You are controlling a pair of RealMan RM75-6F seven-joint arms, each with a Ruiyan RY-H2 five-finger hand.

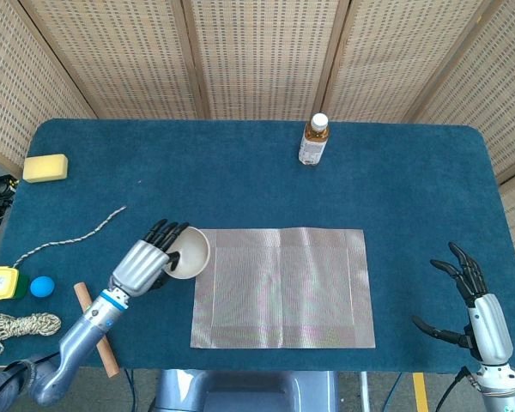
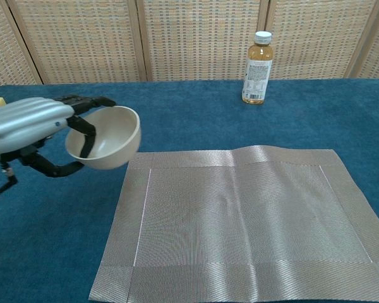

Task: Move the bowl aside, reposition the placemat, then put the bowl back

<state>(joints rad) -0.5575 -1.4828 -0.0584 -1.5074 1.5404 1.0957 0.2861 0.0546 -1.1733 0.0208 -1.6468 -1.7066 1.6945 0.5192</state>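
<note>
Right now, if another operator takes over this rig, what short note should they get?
Left hand holds the cream ceramic bowl, tilted, above the left edge of the silver woven placemat.
Right hand is open, empty, at the table's right front corner.
The placemat lies flat at centre front.
Done, apparently: bowl moved aside, mat repositioned.
Left: set the bowl on the mat and release it.
</note>
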